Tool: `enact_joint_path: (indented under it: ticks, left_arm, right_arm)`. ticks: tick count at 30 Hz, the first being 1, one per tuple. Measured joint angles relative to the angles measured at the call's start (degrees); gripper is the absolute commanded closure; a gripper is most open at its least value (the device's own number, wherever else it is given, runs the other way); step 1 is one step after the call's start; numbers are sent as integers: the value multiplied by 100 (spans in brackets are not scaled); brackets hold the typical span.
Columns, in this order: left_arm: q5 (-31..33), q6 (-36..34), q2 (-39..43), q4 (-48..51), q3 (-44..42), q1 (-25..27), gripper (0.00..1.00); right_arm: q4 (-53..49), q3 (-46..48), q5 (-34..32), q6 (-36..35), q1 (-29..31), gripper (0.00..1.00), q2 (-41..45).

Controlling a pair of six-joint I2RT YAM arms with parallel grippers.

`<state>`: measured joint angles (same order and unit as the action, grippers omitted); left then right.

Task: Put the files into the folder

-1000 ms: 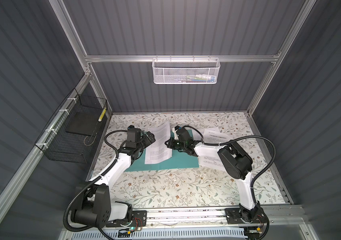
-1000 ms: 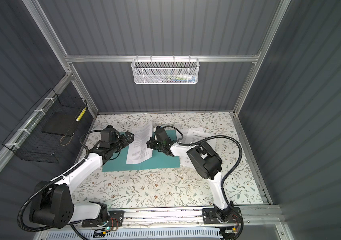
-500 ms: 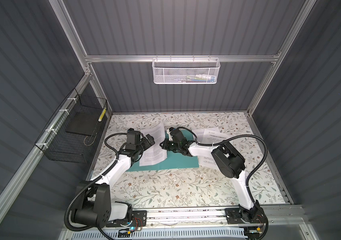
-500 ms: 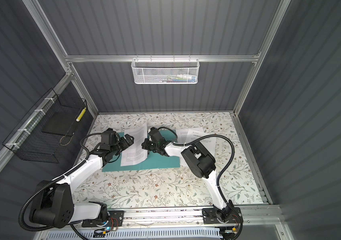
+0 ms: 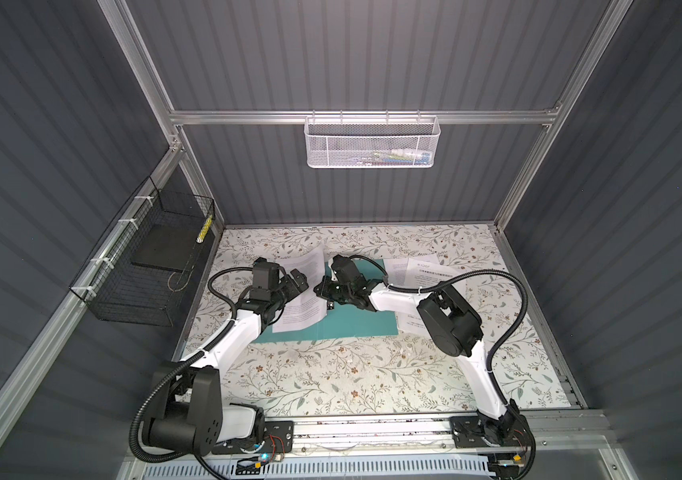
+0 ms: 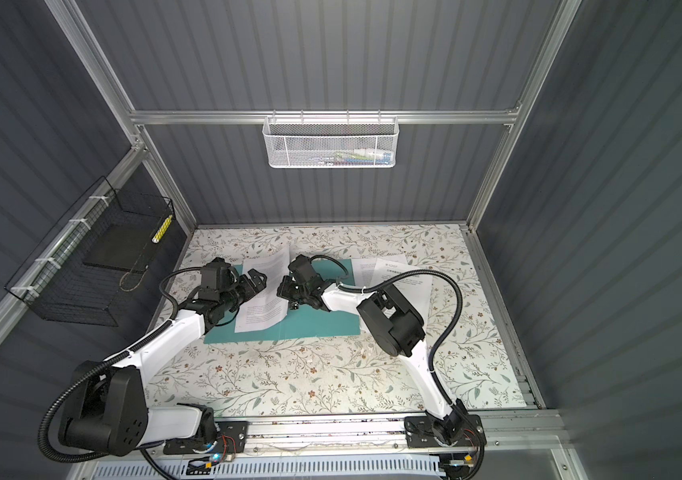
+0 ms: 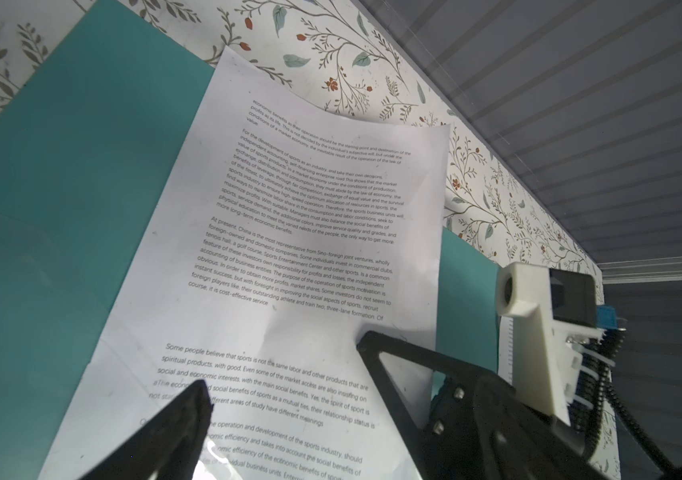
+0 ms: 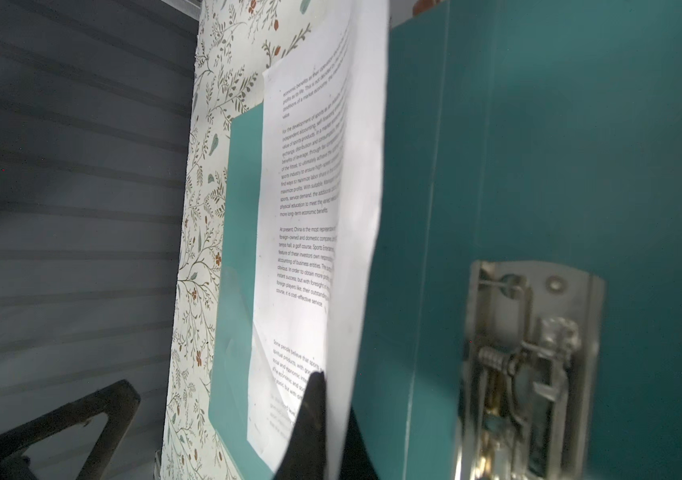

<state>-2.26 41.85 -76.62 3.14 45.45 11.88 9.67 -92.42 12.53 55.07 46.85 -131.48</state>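
Observation:
The teal folder (image 5: 356,324) (image 6: 322,324) lies open and flat on the floral table. One of the files, a printed sheet (image 5: 302,299) (image 6: 262,299), rests over the folder's left half. My right gripper (image 5: 325,291) (image 8: 333,399) is shut on that sheet's right edge, which curls up beside the silver clip (image 8: 530,353). My left gripper (image 5: 300,280) (image 7: 285,363) hovers open just above the sheet (image 7: 310,249), with nothing between its fingers. More files (image 5: 422,270) (image 6: 397,270) lie right of the folder, partly under the right arm.
A black wire basket (image 5: 144,266) holding a dark slab hangs on the left wall. A white mesh basket (image 5: 372,141) hangs on the back rail. Grey walls enclose the table on three sides. Floral tabletop (image 5: 352,374) stretches in front of the folder.
My right gripper has carried the sheet leftward and lower, so it now lies flatter over the folder's left half. The left gripper has hardly moved and stays open.

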Motion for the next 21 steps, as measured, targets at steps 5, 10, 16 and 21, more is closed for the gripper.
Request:
enact_joint_path:
  ticks: [5, 10, 16, 21]
  left_arm:
    - [-74, 0, 0, -11, -31, -37, 1]
    - [-101, 0, 0, -42, -151, -63, 1]
    - [-146, 0, 0, -42, -227, -92, 1]
    - [-186, 0, 0, -46, -232, -111, 1]
  right_arm:
    - [-57, -146, -57, 151, 63, 100, -225]
    - [-201, -190, -149, 323, 127, 100, -310]
    - [-210, -216, -251, 511, 181, 97, -310]
    - [-214, -216, -245, 378, 186, 61, -310]
